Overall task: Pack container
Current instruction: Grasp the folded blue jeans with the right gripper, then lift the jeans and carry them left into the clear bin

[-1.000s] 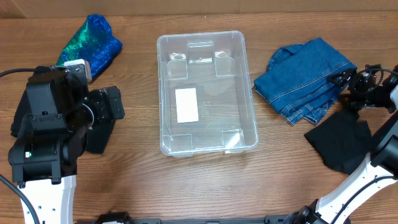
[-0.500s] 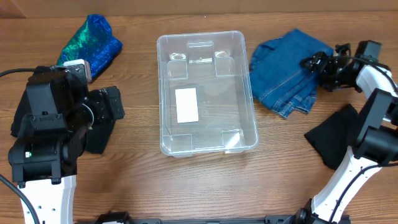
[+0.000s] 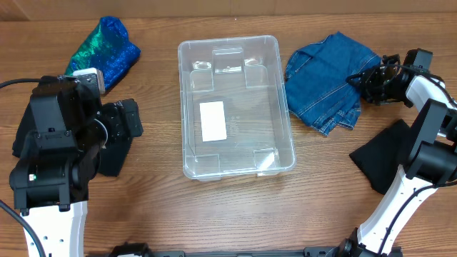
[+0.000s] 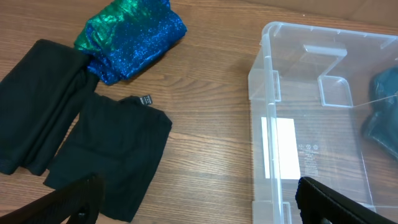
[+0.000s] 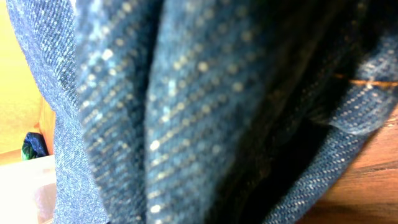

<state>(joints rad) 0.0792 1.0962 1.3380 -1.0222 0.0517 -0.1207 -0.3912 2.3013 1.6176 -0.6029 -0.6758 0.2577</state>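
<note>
The clear container (image 3: 182, 107) stands at the middle of the table with only its white label (image 3: 213, 120) on the bottom. Just right of it lies a crumpled blue denim garment (image 3: 321, 86). My right gripper (image 3: 363, 84) is at the garment's right edge, closed on a fold of it. Denim (image 5: 186, 112) fills the right wrist view and hides the fingers. My left gripper (image 4: 199, 208) hangs open over bare wood between a black cloth (image 4: 106, 149) and the container's left wall (image 4: 258, 93).
A sparkly blue-green cloth (image 3: 107, 46) lies at the back left, with a second black cloth (image 4: 37, 106) near it. Another black cloth (image 3: 385, 160) lies at the right, beside my right arm. The left arm (image 3: 57, 143) covers the front left.
My right gripper swung left and back, pushing the denim garment toward the container, and its jaws closed on the fabric. The left arm has stayed still.
</note>
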